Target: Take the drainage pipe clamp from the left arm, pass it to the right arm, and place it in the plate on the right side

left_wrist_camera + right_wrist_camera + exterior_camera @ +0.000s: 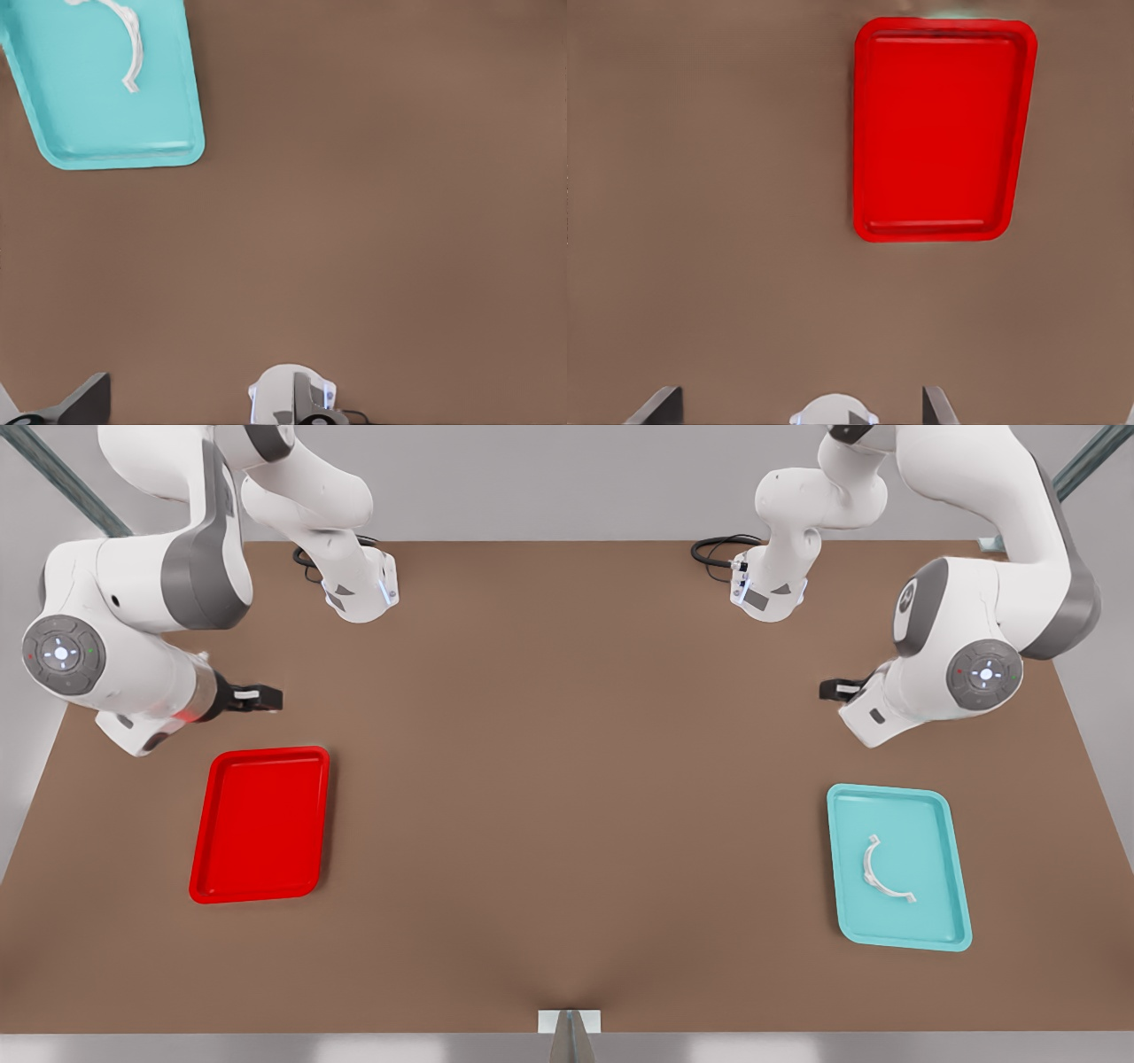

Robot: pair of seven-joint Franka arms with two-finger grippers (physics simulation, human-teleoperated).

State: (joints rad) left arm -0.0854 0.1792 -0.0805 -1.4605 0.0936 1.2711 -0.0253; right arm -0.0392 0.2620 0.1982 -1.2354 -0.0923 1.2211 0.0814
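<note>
Here, two trays lay on the table [567, 824]: one plate [260, 825], bare, and one teal tray [899, 865] holding the single drainage pipe clamp [881, 871]. The left gripper [842, 688] and right gripper [257, 697] hovered; their fingers were parted.

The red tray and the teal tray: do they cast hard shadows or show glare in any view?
Front view: the plate and teal tray throw only a faint soft shadow; even light. Left wrist view: a pale sheen along the teal tray's rim; the drainage pipe clamp casts almost none. Right wrist view: a weak highlight on the plate's rim.
</note>
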